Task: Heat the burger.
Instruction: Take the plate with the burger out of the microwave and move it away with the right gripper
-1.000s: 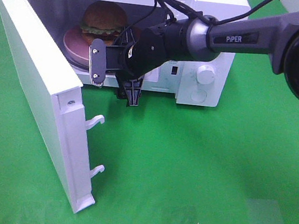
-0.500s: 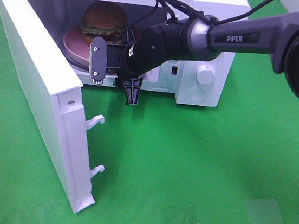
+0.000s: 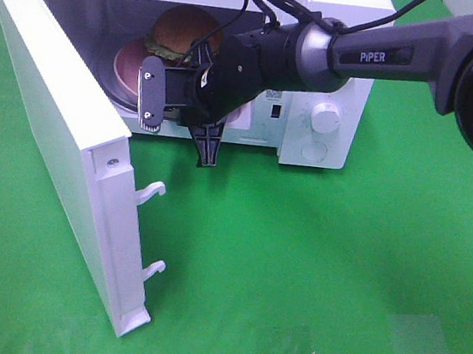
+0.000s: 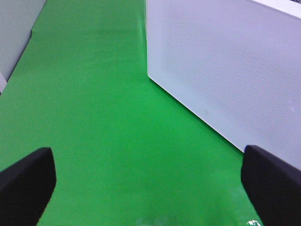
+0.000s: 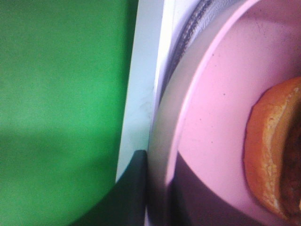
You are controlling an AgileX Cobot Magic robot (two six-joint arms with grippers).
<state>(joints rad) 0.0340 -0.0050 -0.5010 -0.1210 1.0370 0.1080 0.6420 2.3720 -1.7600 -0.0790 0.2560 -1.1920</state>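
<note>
The burger, with its golden-brown bun, sits on a pink plate inside the open microwave. My right gripper reaches into the oven's mouth at the plate's front rim. In the right wrist view its dark finger lies against the outside of the rim and a dark shape lies over the plate, so the jaws are shut on the rim. The bun's edge shows close by. My left gripper hangs open over green cloth, out of the exterior high view.
The microwave door stands swung wide open at the left, with two latch hooks on its edge. A white perforated panel stands close to the left gripper. The control knob is to the right of the opening. Green cloth covers the table.
The right gripper's jaws have closed on the plate's rim. The plate and burger have shifted to the right inside the microwave. The left gripper has not moved.
</note>
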